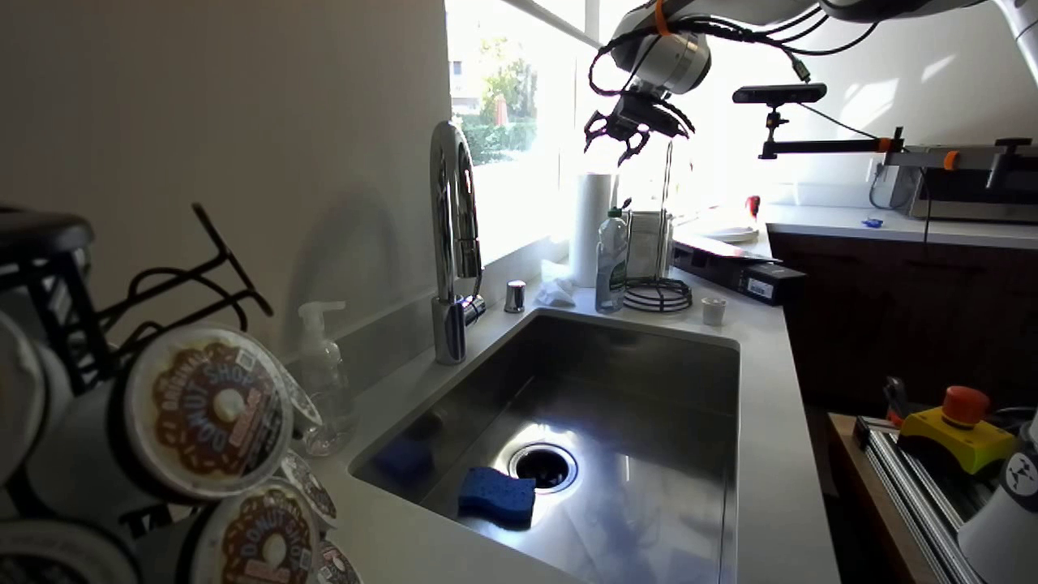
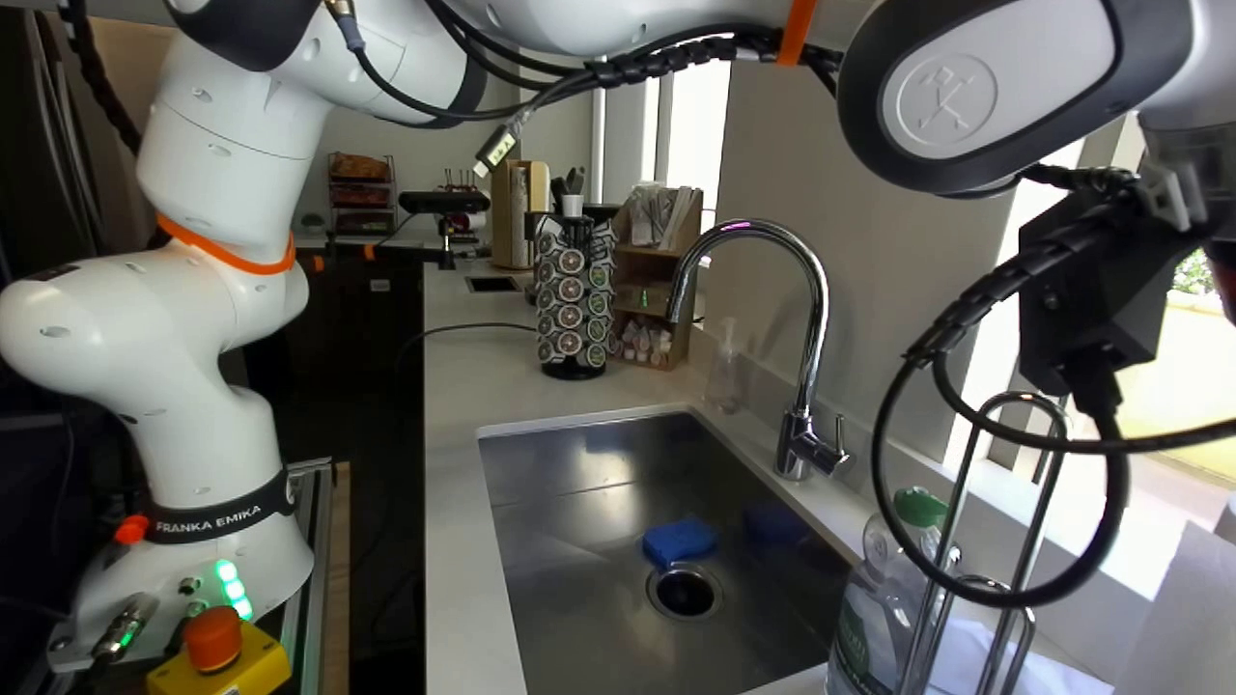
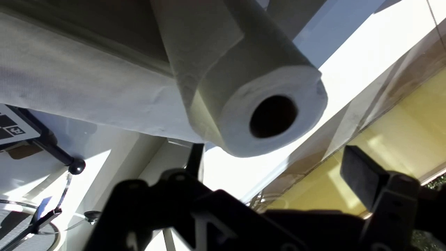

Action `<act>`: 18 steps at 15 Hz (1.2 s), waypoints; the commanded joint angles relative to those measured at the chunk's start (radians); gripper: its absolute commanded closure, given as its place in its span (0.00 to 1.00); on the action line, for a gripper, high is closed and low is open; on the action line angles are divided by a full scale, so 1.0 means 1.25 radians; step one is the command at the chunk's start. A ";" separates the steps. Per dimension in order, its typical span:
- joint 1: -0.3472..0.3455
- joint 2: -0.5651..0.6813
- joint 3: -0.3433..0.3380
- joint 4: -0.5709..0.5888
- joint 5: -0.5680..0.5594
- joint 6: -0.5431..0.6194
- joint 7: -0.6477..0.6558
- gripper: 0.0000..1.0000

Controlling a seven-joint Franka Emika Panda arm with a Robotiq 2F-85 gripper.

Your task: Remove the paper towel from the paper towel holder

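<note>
Paper towel (image 1: 592, 231): matt paper, faintly textured, is shown | paper towel holder (image 1: 658, 295): shiny metal wire is seen | faucet (image 1: 444, 243): mirror-like chrome gloss is noted | sink (image 1: 649, 385): smooth steel, by which light is reflected | sponge (image 1: 497, 495): matt, rough-looking | worktop (image 1: 770, 405): smooth, softly sheened

Def. a kitchen: steel sink (image 1: 641, 361) w/ blue sponge (image 1: 496, 495) lower than the fingers (image 3: 363, 176), chrome faucet (image 1: 443, 227) well to one side of them; dish soap btl (image 1: 611, 264) & paper towel roll (image 1: 590, 231) beneath their ht., coffee pod rack (image 2: 573, 291) well apart, past the sink.
</note>
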 commanded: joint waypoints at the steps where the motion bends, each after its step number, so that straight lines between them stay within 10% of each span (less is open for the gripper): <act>1: 0.011 -0.035 -0.013 -0.023 -0.015 -0.006 0.021 0.00; 18: 0.055 -0.267 -0.077 -0.103 -0.219 -0.201 0.121 0.00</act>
